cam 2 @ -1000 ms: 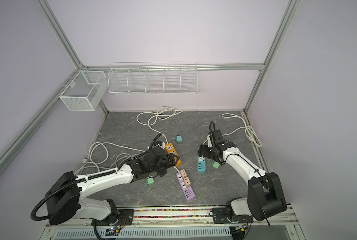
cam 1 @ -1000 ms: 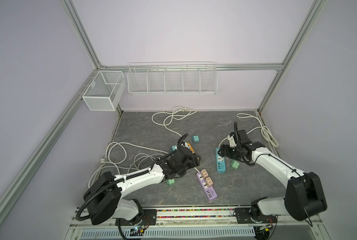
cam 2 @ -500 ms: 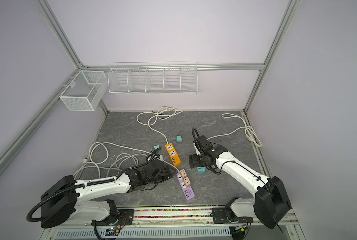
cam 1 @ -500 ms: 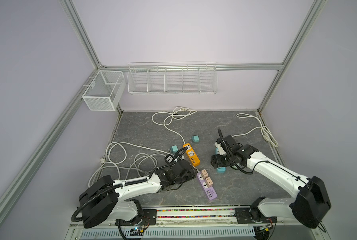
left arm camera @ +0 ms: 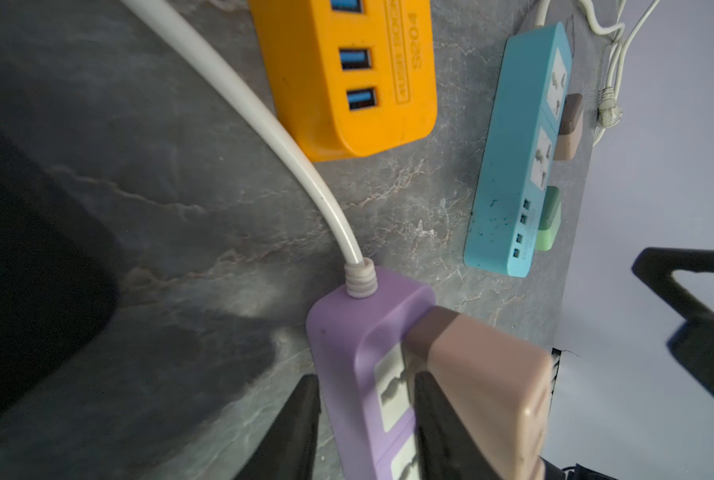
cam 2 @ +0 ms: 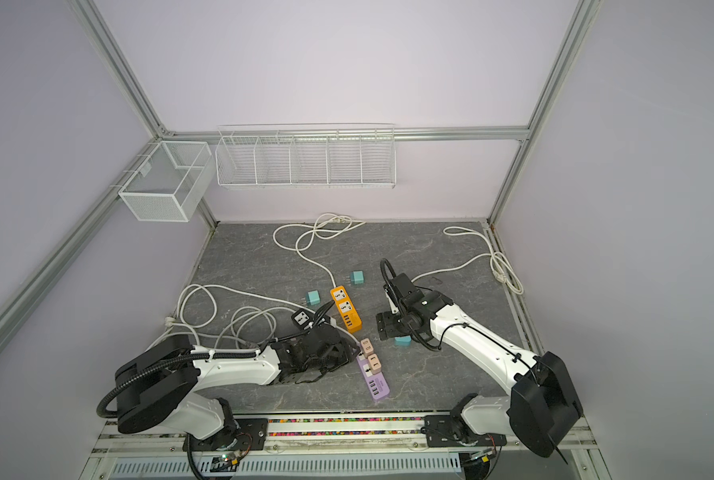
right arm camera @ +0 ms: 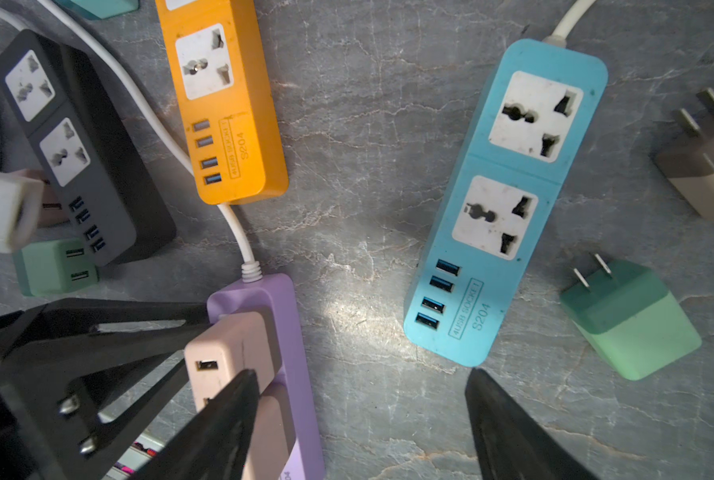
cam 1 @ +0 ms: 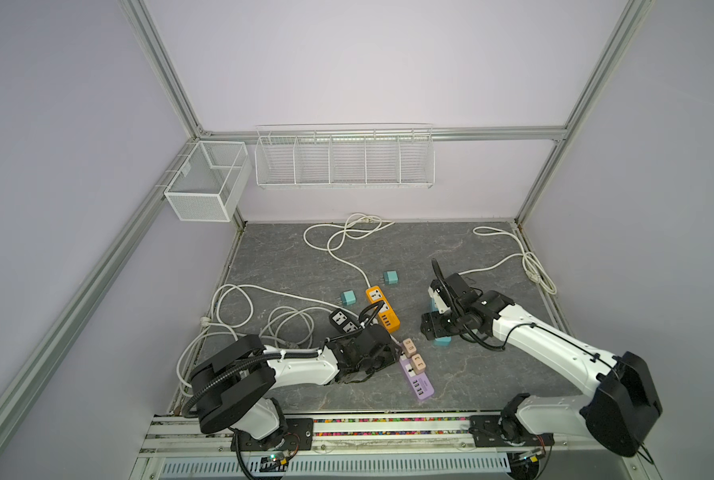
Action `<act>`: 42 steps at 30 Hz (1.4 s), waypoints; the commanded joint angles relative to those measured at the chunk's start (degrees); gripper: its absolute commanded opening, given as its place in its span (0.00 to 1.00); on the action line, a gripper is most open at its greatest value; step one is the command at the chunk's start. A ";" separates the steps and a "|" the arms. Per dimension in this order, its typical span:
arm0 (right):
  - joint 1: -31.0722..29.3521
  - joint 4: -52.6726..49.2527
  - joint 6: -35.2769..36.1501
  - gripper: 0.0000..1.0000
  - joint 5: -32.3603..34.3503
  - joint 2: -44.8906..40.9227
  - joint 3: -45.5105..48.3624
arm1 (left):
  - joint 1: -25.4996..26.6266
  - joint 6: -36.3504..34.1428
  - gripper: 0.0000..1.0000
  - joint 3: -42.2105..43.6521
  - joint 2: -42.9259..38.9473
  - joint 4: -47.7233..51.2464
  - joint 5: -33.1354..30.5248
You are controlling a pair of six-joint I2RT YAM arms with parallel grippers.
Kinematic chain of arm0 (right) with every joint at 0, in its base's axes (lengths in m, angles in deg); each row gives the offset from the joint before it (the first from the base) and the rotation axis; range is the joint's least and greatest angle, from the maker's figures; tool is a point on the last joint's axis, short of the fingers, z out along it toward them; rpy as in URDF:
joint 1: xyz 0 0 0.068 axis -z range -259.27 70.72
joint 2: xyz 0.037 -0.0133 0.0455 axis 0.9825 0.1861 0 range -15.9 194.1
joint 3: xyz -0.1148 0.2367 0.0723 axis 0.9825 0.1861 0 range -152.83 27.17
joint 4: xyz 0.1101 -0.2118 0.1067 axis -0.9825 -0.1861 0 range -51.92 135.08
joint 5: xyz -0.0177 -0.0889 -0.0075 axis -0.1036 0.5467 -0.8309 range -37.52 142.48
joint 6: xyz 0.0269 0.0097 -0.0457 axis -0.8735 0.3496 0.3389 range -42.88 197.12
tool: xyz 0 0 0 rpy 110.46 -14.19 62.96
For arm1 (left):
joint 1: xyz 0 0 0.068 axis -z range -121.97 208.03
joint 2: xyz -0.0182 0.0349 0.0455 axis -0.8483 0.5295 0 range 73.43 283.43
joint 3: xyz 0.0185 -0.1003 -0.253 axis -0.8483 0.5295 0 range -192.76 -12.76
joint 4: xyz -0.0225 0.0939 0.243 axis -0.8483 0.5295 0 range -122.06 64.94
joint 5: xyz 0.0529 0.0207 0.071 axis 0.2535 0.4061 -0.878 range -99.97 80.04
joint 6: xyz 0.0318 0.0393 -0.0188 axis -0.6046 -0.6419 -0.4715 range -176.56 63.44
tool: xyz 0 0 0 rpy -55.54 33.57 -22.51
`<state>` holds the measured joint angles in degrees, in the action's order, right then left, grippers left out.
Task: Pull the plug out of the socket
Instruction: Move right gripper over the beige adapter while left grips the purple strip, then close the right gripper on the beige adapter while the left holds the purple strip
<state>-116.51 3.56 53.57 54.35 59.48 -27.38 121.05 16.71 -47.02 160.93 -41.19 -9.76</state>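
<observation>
A purple socket strip (cam 1: 418,384) (cam 2: 375,385) lies near the front of the floor with two pink plugs (cam 1: 408,345) (cam 2: 367,345) in its sockets. My left gripper (left arm camera: 365,376) (cam 1: 393,354) lies low at the strip's cord end. Its fingers (left arm camera: 293,419) are closing around the purple strip (left arm camera: 347,332), beside a pink plug (left arm camera: 492,382). My right gripper (right arm camera: 361,374) (cam 1: 434,328) (cam 2: 388,326) hovers open to the right. One of its fingers (right arm camera: 222,415) is over a pink plug (right arm camera: 226,349), the other past the blue strip's end.
A blue strip (right arm camera: 509,199) lies under my right arm, with a green plug (right arm camera: 633,320) and a beige plug (right arm camera: 708,178) beside it. Orange (cam 1: 382,307) and black (cam 1: 343,322) strips, teal plugs (cam 1: 349,297) and white cords (cam 1: 239,307) crowd the left.
My left gripper drew back from the orange strip to the purple strip's cord end and narrowed onto it. My right gripper came forward and left off the blue strip, jaws slightly wider.
</observation>
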 commanded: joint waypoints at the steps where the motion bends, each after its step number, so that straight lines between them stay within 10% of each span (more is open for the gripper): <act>1: -0.26 -0.23 0.42 0.82 -0.62 -0.06 0.58 | 0.26 1.61 0.35 -1.42 2.43 -1.95 0.61; 28: 0.87 -2.85 2.10 0.86 1.69 2.23 -2.66 | -5.13 -9.77 0.21 -14.42 14.54 -6.69 5.52; 42: 1.62 -4.90 9.01 0.64 -1.95 11.57 -8.86 | -2.31 -4.72 0.21 -9.70 10.38 -6.96 2.98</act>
<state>-115.02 0.57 60.39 52.97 69.47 -35.03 118.56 10.39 -58.10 172.95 -48.05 -5.23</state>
